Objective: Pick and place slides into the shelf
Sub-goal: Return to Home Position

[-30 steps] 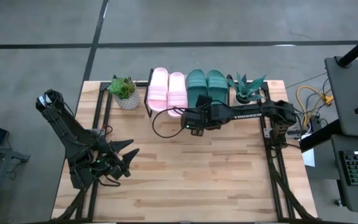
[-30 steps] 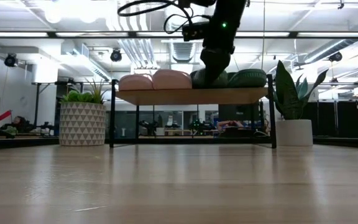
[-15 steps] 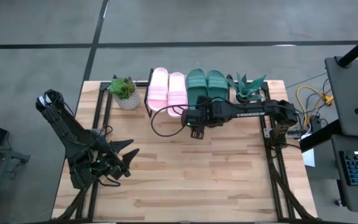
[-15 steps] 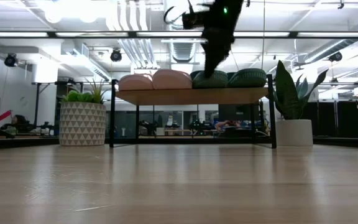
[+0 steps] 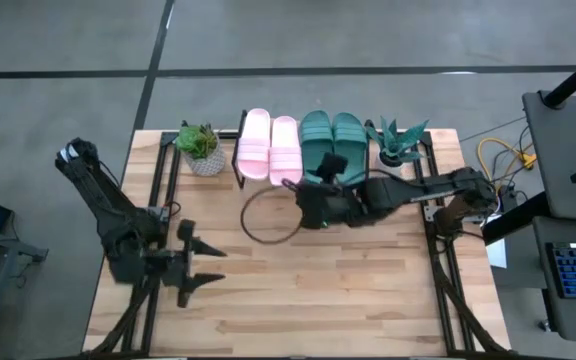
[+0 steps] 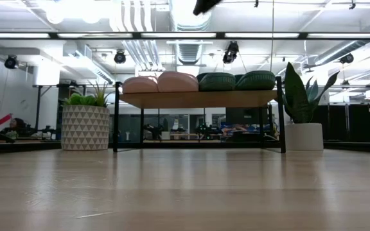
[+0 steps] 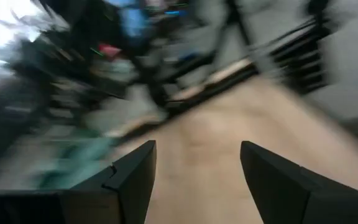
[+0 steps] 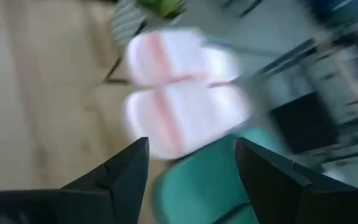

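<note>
Four slides: I count a light pink pair of soft, wide-strap slip-on slides [image 5: 270, 148] and a dark green pair [image 5: 332, 140]. All four lie side by side in one row on the shelf.
Shelf: a low light-wood board on thin black metal legs [image 6: 198, 99], standing at the far edge of the pale wooden plank counter [image 5: 318, 290]. It is just beyond my right jaws and well apart from my left jaws.
Right jaws: spread, gripping nothing. They hang above the counter just in front of the shelf, near where the light pink pair meets the dark green pair. My right wrist view looks between the two dark fingers [image 8: 120, 180] at the light pink pair, with green beside it.
Left jaws: spread and empty. They sit over the counter's left part, pointing toward its middle, with plain wood ahead of the fingers [image 7: 132, 180].
Low view: the slides show as four rounded humps on the board. Only a dark bit of an arm shows at the top edge, clear above the shelf.
Plants: a leafy green plant in a white patterned pot [image 6: 85, 127] stands just beside the shelf's pink end. A tall spiky-leaved plant in a plain white pot [image 6: 302, 136] stands beside its green end. Both lie beyond the right jaws, one to each side.
</note>
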Controlling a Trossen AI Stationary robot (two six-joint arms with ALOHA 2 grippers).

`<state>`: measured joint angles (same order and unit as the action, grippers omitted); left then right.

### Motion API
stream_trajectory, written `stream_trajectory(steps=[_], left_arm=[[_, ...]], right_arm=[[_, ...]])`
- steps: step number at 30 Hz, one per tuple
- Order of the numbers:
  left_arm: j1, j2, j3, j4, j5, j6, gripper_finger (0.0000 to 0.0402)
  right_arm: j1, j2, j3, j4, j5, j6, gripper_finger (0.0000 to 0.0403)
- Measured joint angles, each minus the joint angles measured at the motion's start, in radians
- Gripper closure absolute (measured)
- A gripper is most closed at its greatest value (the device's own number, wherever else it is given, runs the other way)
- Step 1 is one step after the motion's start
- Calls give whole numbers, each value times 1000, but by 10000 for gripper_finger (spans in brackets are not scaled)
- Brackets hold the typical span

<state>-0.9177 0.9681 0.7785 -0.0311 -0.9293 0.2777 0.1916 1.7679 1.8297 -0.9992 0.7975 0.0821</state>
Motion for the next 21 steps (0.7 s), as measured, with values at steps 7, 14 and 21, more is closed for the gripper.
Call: stream_trajectory(steps=[7,14,21], left_arm=[[264,-109,-98,58,592,-82,183],[639,-126,-136,144,763,40,183],[746,-273,-148,10,771,100,223]], right_arm=[[126,-56,-44,6,228,-1,184],[151,-104,-126,1,231,51,184],[151,-166,-263,-21,225,139,184]])
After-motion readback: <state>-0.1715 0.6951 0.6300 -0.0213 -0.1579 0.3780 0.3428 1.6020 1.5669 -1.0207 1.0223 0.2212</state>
